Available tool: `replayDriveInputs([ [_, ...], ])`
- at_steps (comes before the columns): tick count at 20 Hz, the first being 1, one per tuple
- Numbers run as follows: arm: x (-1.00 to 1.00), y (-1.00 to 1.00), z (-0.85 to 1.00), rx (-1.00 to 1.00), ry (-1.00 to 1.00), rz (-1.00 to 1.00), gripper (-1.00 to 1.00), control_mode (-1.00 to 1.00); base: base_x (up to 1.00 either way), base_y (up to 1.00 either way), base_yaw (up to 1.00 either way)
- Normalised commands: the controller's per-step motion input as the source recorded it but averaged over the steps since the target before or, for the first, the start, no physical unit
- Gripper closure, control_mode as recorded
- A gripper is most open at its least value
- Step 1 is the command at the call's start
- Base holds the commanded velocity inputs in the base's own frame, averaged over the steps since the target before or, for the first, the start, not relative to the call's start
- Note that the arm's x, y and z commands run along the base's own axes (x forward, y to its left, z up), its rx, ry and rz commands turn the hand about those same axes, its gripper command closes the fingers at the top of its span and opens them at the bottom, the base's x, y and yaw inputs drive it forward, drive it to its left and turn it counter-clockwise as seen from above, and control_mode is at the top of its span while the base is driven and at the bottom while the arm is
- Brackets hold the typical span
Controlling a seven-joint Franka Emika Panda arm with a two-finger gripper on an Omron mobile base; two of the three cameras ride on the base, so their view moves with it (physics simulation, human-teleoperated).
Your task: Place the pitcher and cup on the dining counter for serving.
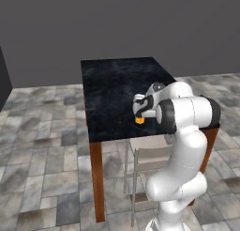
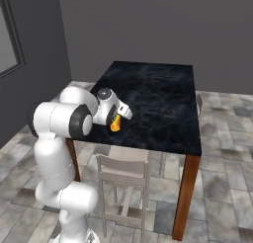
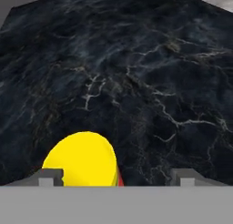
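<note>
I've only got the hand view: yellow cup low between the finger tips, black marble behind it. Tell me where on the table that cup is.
Observer: The small yellow cup is close to the near edge of the black marble-topped dining counter, the edge facing the robot, right under the two-finger gripper.
Operator: Say what stands below that edge.
Observer: A pale wooden chair is pushed in under it, beside the robot's base.
Operator: Give me the arm's pose.
Observer: The white arm is bent over that near edge, with the hand angled down at the cup.
</note>
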Motion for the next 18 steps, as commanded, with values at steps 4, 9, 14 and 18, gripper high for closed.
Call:
replayDriveInputs([
  [4, -0.43, 0.00, 0.74, 0.00, -0.14, 0.00, -1.00, -1.00, 0.00, 0.00, 0.00],
  [9, -0.90, 0.00, 0.67, 0.00, -0.13, 0.00, -1.00, -1.00, 0.00, 0.00, 0.00],
  [14, -1.00, 0.00, 0.56, 0.00, -0.11, 0.00, -1.00, -1.00, 0.00, 0.00, 0.00],
  [18, -1.00, 0.00, 0.49, 0.00, -0.07, 0.01, -1.00, -1.00, 0.00, 0.00, 0.00],
])
